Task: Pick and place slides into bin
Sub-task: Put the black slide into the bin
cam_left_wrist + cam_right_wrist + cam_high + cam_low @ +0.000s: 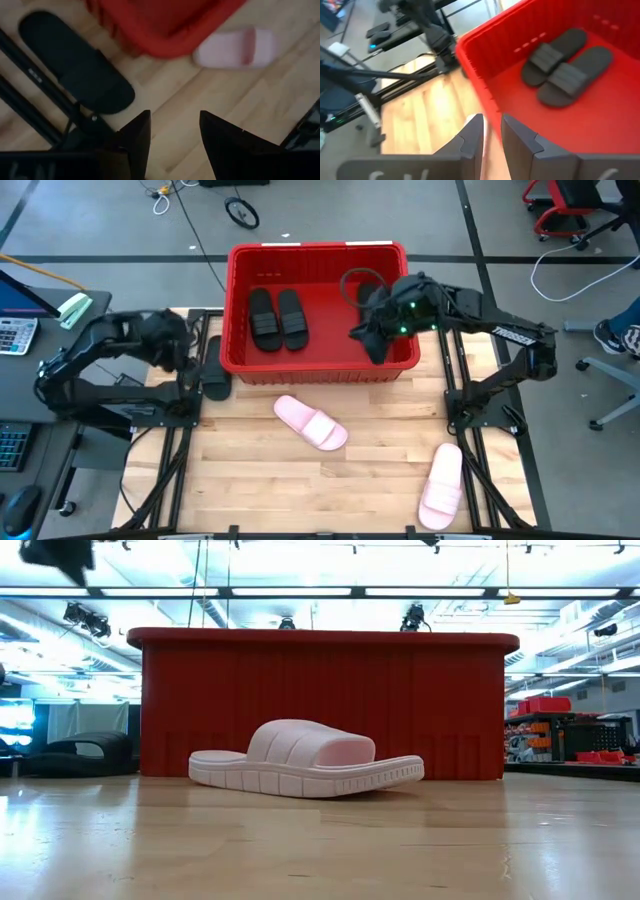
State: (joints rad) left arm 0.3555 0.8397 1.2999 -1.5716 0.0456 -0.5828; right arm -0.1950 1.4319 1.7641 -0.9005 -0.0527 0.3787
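Slides: two black ones (277, 319) lie side by side, long axes running top to bottom, in the bin (312, 256) at upper centre, and the right gripper (491, 132), fingers slightly apart and empty, is well above the rim, while the left gripper (175, 135) hangs spread near the black slide (75, 62) outside.

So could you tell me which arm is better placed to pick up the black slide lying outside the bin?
Probably the left: its gripper hovers open next to that black slide, which lies beside the bin. The right gripper is over the bin.
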